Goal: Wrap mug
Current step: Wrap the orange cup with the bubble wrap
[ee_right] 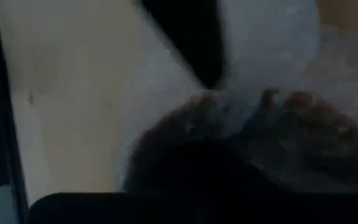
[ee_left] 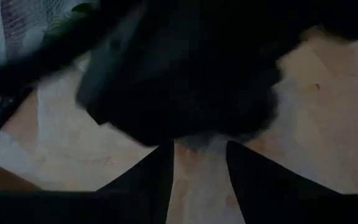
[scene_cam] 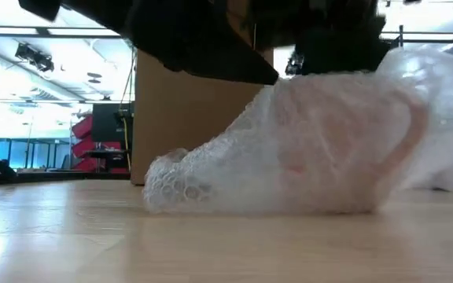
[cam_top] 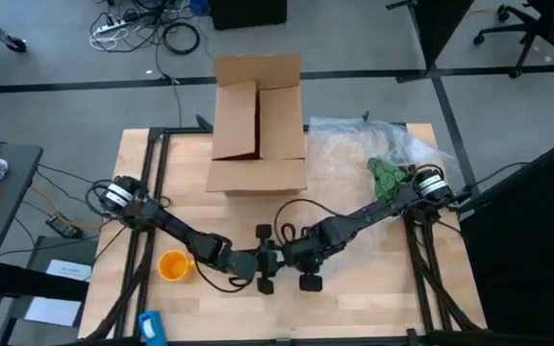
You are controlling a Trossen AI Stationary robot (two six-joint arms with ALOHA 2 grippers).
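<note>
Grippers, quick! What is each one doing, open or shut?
Left gripper: at the table's front middle; fingers can't be told.
Right gripper: facing it, close by; fingers can't be told.
Yellow mug: sits alone, unheld.

The left gripper (ee_left: 199,186) faces a dark bulk (ee_left: 185,74), possibly the other arm, above the wooden table (ee_left: 328,106).

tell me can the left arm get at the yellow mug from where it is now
Probably yes: the mug stands uncovered on the table right beside the left arm, nothing on it. But the left claw is past it, meeting the right claw.
</note>
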